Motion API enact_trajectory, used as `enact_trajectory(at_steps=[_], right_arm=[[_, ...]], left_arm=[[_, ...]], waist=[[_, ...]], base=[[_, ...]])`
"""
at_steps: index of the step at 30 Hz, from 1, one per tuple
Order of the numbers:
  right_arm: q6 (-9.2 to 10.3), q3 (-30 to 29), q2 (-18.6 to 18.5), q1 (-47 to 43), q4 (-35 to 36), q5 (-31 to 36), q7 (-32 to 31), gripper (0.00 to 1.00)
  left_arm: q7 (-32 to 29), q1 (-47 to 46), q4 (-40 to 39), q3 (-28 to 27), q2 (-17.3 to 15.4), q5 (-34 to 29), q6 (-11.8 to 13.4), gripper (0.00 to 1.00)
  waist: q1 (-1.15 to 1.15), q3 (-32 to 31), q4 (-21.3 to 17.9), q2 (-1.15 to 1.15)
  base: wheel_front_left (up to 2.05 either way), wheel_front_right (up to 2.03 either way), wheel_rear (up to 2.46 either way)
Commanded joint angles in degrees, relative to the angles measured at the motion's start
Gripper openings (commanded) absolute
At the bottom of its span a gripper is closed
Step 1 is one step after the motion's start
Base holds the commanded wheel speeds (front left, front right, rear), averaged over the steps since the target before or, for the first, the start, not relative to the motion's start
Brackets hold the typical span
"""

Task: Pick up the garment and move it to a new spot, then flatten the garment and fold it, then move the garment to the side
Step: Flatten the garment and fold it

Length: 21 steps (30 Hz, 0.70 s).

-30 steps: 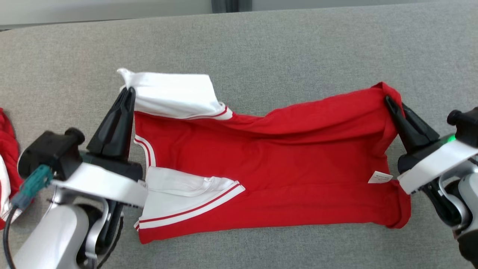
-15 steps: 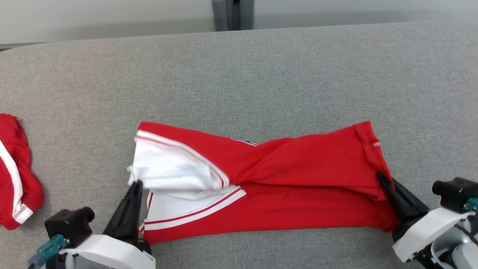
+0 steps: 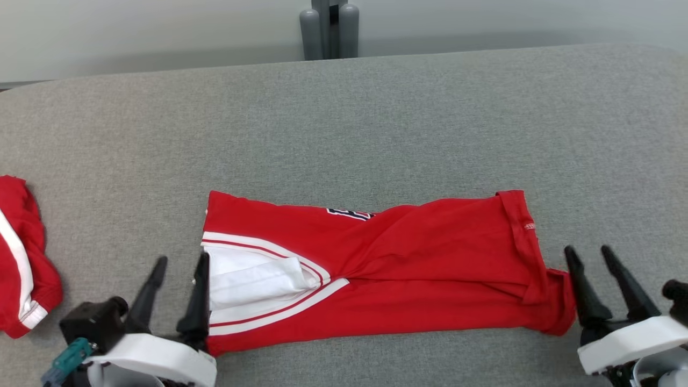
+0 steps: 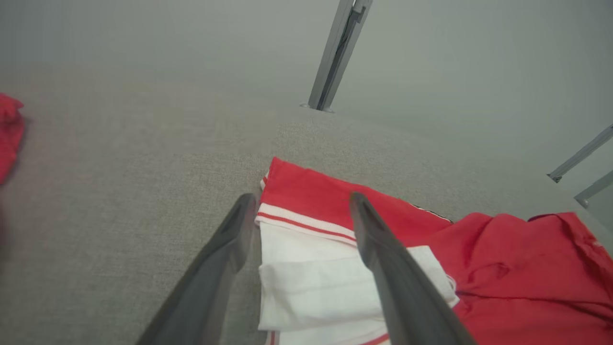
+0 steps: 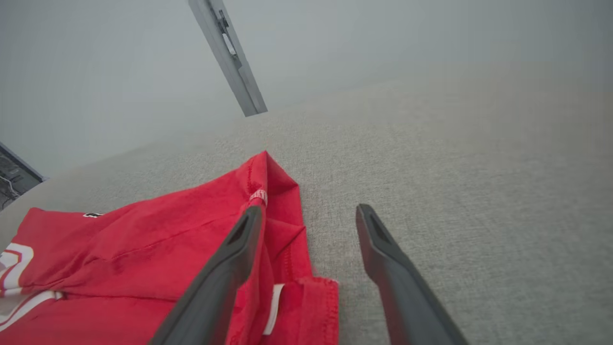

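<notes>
On grey surface [image 3: 376,123], folded garment [image 3: 430,258], left tool [image 3: 182,258] and right tool [image 3: 587,249] spread, empty (white label [image 5: 269,309] in right wrist view)

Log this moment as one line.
left pincer: open | right pincer: open | red-and-white fabric garment: folded lengthwise, lying on grey cloth-covered table

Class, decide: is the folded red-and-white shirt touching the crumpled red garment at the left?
Apart. Head view shows bare grey fabric surface between the folded red-and-white shirt and the crumpled red garment.
</notes>
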<state>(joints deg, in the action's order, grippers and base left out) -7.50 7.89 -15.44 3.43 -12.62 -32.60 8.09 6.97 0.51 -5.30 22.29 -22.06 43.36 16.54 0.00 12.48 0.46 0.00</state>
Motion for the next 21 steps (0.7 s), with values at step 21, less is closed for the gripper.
enact_trajectory(at_steps=[21], right_arm=[[0.02,-6.8,9.5,-0.8,10.6,20.4,0.8,1.0]], left_arm=[[8.1,-5.4,2.6,-2.9,-0.8,-12.4,0.5,1.0]], waist=[[0.0,-4.8,-2.0,0.0]], base=[[0.0,0.0,0.0]])
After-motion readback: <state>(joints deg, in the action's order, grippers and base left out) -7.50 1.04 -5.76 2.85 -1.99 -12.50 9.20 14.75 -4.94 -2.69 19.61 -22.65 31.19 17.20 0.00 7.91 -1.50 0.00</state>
